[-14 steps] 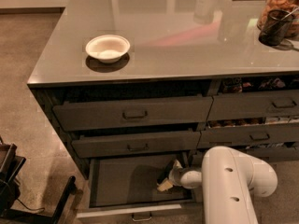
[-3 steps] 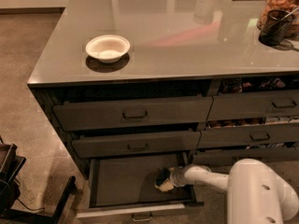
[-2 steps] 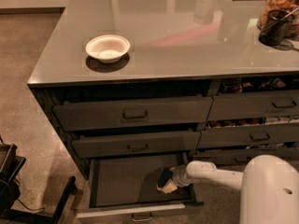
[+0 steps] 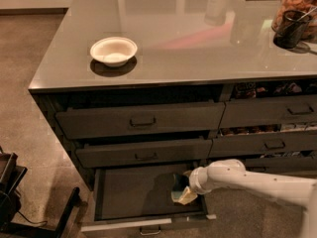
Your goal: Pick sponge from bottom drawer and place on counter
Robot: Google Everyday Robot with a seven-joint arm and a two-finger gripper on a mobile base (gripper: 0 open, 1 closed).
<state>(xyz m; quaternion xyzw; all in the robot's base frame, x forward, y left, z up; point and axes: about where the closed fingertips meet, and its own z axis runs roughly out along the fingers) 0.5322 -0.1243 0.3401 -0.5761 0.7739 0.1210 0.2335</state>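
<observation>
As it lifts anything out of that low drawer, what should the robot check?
1. Bottom drawer pulled open: ok.
2. Gripper lifting the sponge out of the drawer: ok.
3. Secure hold on the sponge: cannot tell.
4. Lift path free of the middle drawer just above: cannot tell.
5. Bare counter space to set it down, away from the white bowl: ok.

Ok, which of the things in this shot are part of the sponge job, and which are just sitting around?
Part of the job: sponge, above the right of the open bottom drawer; pincer, raised above that drawer with the sponge; counter, where the sponge should end up.
Just lying about: white bowl and dark cup, both on the counter.
</observation>
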